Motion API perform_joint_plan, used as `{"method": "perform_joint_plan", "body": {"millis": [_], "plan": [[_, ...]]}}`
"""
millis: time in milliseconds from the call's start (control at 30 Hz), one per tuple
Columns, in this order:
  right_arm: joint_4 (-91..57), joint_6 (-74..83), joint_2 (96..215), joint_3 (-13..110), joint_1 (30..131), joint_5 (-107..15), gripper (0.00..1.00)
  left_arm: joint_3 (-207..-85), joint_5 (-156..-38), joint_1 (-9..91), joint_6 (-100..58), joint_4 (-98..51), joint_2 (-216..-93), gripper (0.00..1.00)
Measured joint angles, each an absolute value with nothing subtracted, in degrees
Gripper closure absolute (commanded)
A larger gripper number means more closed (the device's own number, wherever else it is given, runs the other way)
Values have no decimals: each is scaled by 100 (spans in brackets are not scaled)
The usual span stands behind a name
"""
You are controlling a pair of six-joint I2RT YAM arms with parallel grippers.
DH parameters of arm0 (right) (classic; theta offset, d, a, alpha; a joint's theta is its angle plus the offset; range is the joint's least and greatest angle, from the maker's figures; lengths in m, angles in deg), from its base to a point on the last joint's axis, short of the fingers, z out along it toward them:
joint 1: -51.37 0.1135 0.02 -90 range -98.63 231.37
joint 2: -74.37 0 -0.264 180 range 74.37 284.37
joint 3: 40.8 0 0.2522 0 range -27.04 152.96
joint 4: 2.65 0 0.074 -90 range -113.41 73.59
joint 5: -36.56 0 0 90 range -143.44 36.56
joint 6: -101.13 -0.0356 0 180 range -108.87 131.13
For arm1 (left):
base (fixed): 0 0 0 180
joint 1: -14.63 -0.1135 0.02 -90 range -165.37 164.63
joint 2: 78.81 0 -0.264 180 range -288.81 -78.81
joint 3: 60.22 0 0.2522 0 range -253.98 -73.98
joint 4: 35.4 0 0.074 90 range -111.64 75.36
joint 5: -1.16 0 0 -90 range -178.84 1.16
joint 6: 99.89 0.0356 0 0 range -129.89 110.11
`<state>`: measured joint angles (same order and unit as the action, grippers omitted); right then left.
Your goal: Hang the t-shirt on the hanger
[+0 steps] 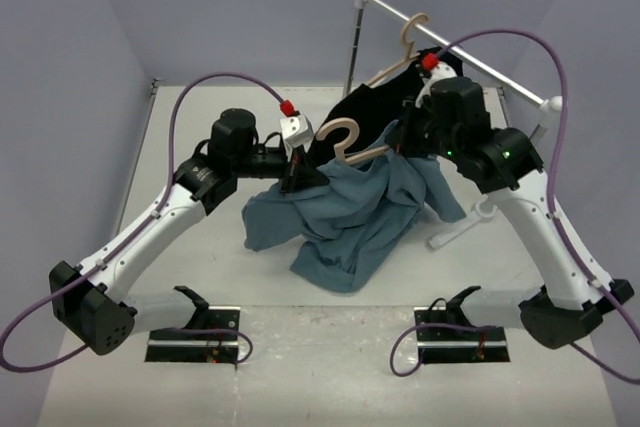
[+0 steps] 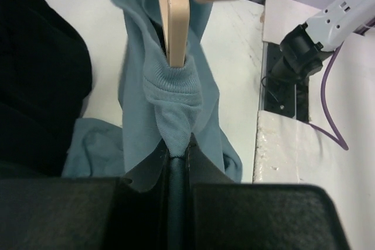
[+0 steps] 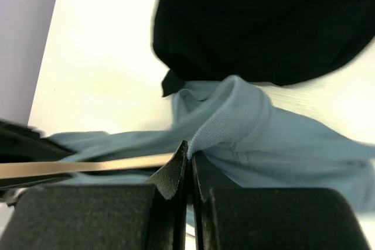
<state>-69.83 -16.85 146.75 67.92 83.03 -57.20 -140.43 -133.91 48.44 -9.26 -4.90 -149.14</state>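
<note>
Soft blue-grey t-shirt (image 1: 352, 219), plain knit, hangs bunched between both claws. Left gripper (image 2: 176, 155) is pinched tight on its ribbed collar, with the smooth, pale wooden hanger (image 2: 177, 24) poking in just beyond the tips. Right gripper (image 3: 188, 157) is clamped on collar ribbing too. A black garment (image 3: 263, 21) drapes beyond it.

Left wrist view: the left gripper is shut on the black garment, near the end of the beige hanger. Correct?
No. The left wrist view shows the left gripper shut on the blue-grey t-shirt, near the end of the beige hanger.
</note>
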Motion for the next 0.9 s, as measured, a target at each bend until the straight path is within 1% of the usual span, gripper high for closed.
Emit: {"method": "perform_joint_plan", "body": {"millis": [133, 233, 267, 333, 433, 500, 533, 700, 767, 833, 900], "plan": [[-7159, -1395, 15265, 7439, 9098, -5734, 94, -13610, -13569, 4844, -1174, -1071, -15090, 100], [-7246, -1188, 15391, 7576, 9344, -5703, 85, -13329, -13673, 4847, -1319, -1438, -15140, 100], [-7239, -1134, 15377, 7546, 9363, -5731, 80, -13262, -13678, 4850, -1355, -1534, -15141, 100], [-7169, -1054, 15241, 7299, 9351, -5859, 66, -13163, -13617, 4863, -1392, -1678, -15127, 100], [-7170, -999, 14990, 6895, 9285, -6002, 61, -12999, -13491, 4885, -1431, -1766, -15043, 100], [-7171, -967, 14855, 6715, 9187, -6049, 45, -12895, -13473, 4889, -1494, -1763, -14960, 100], [-7167, -948, 14799, 6655, 9118, -6070, 42, -12861, -13472, 4889, -1520, -1763, -14924, 100], [-7147, -790, 14441, 6416, 8678, -6125, 37, -12846, -13517, 4889, -1563, -1609, -14679, 100], [-7141, -673, 14223, 6346, 8498, -6124, 33, -12846, -13516, 4889, -1628, -1555, -14543, 100], [-7049, -507, 13900, 6136, 8405, -6121, 25, -12882, -13444, 4889, -1684, -1432, -14452, 100], [-6911, -428, 13459, 5695, 8391, -6144, 25, -12962, -13303, 4893, -1753, -1301, -14439, 100]]}}
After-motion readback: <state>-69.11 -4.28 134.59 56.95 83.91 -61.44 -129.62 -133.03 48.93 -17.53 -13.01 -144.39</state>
